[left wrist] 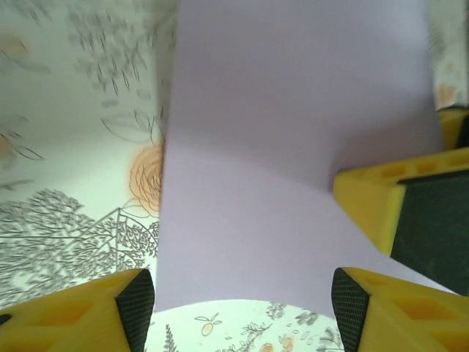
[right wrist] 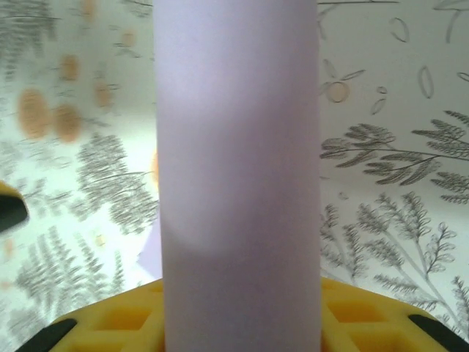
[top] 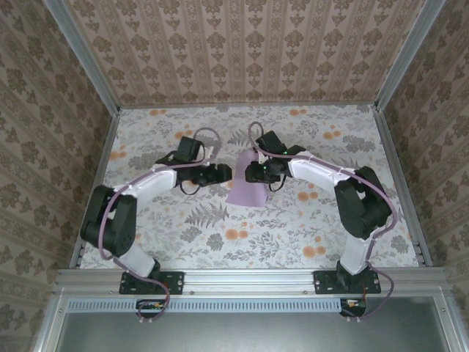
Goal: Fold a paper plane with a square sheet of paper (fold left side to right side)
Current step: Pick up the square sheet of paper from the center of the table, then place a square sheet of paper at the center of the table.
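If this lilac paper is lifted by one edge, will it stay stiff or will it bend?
Probably it bends: the paper curves up from the table. It looks thin, so it is likely light and easily creased.

The paper is a plain pale lilac sheet, not lying flat. Its narrower far part lifts and curls over in a smooth bend, while its wider near edge rests on the table [top: 183, 235], about midway between the side edges.
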Available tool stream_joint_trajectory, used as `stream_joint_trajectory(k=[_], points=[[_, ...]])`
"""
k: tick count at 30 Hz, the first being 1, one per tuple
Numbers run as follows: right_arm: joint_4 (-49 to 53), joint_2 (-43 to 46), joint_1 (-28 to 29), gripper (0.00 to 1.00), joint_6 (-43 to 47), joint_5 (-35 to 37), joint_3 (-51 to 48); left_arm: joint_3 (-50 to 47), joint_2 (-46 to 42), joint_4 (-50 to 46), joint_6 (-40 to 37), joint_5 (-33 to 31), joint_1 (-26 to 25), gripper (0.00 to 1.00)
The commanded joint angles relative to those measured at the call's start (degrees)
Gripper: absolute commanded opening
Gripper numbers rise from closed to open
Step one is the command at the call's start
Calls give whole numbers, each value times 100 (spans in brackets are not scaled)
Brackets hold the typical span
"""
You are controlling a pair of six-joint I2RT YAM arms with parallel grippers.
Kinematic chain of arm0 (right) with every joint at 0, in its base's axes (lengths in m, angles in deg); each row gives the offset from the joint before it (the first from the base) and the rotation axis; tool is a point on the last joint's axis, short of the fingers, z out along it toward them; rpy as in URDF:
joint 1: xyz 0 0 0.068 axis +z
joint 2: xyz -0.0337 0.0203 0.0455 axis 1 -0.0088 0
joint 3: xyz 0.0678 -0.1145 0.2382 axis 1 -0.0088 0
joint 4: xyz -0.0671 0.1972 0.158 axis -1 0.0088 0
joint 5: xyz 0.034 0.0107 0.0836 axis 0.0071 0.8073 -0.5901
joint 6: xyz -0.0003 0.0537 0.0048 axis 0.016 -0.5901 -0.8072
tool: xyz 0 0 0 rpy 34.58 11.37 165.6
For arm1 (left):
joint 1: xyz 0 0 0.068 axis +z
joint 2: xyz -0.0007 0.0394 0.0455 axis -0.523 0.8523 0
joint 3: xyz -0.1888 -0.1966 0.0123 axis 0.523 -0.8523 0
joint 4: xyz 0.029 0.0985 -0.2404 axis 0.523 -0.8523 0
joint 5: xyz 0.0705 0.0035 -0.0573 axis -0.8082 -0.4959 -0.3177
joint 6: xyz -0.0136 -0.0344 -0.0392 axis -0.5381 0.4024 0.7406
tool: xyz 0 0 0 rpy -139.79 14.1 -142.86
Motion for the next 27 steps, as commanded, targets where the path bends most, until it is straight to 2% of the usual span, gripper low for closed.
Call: stream_joint_trajectory(k=[1,7,13,21,27], points=[[-393,639,-67,36,296,-767,-172,-199,-628,305,-229,457,377,72],[-914,1658,-228,34,425,-1978,-412,-415,-1566,964,-123,1579,875,85],[-1093,2403,-279,34,502,-3020,-233,-366,-2199,1817,139,2646,959,96],[-1587,2927,-253,34,152,-3961,149,-105,-2408,2123,289,3204,847,100],[-1844,3067,-235,34,4,-3935,88,36,-2397,2435,354,3408,520,99]])
